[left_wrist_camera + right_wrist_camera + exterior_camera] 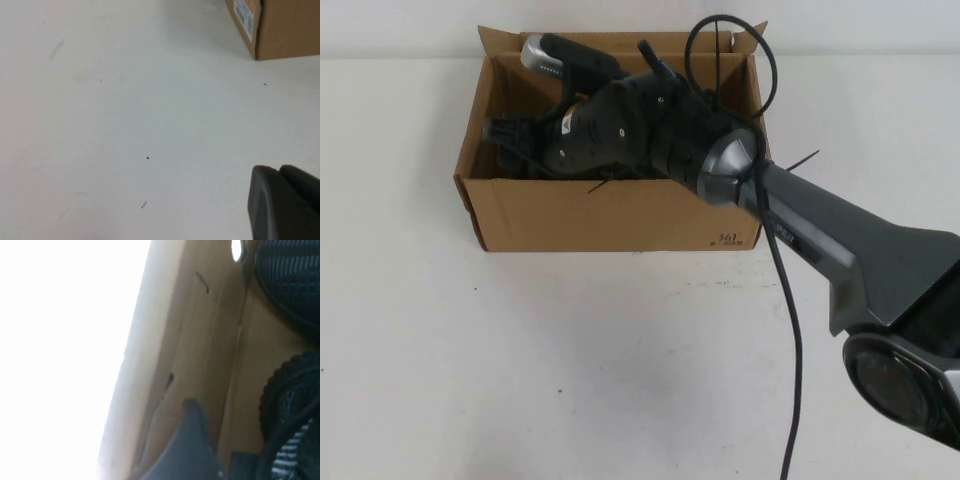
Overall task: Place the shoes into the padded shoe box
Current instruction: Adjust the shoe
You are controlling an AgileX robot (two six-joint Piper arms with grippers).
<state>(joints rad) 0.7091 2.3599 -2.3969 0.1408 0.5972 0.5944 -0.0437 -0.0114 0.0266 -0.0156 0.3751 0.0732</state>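
The brown cardboard shoe box [610, 215] stands open at the table's far middle. The black shoes in it are mostly hidden under my right arm. My right gripper [510, 143] is down inside the box near its left end. In the right wrist view one finger [192, 440] stands apart from a black knit shoe [292, 400] with cardboard showing between them; another shoe [290, 285] lies beyond. My left gripper [278, 172] hangs shut over bare table, off the box's corner [285, 30].
The box's flaps [500, 45] stand up at the back corners. The right arm's black cable [790, 330] trails across the table toward the front. The white table [570, 360] spreads in front of and beside the box. A white label [247, 15] is on the box's end wall.
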